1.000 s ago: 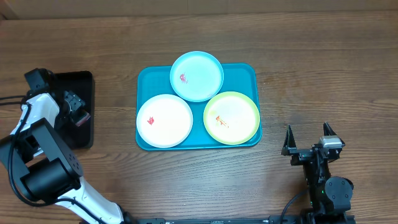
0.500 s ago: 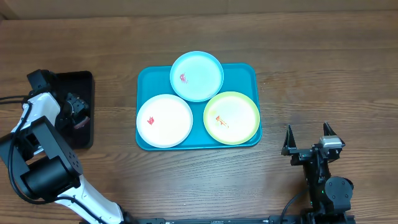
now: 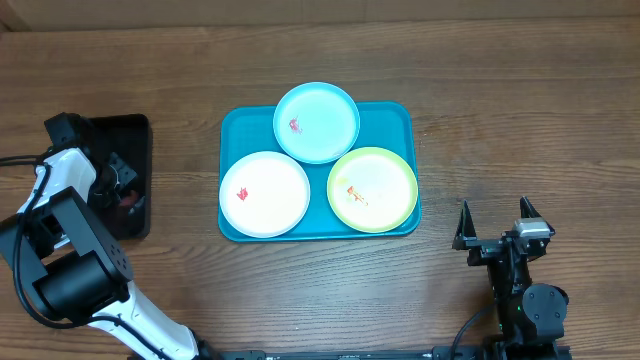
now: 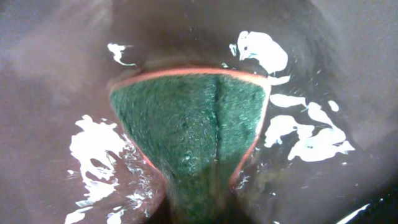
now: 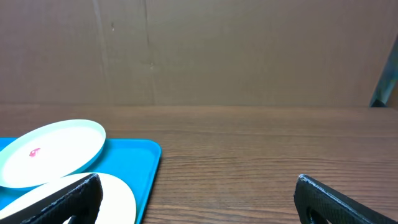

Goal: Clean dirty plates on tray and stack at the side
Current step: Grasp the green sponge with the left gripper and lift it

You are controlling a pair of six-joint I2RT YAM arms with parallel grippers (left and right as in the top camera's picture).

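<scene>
Three dirty plates lie on the turquoise tray (image 3: 400, 115): a white one (image 3: 264, 193) at front left, a light blue one (image 3: 316, 121) at the back and a yellow-green one (image 3: 372, 189) at front right, each with a small red or orange smear. My left gripper (image 3: 122, 186) is down in a black tray (image 3: 135, 130) at the far left, shut on a green sponge with an orange edge (image 4: 189, 124). My right gripper (image 3: 494, 228) stands open on the right, clear of the tray, with nothing between its fingers. The right wrist view shows the blue plate (image 5: 53, 152).
The black tray's floor (image 4: 56, 56) is dark and wet, with bright glints. Bare wooden table (image 3: 520, 120) lies to the right of and behind the turquoise tray. A cardboard wall (image 5: 199, 50) stands at the table's far edge.
My left gripper has closed on the sponge inside the black tray. The right arm and the plates have not moved.
</scene>
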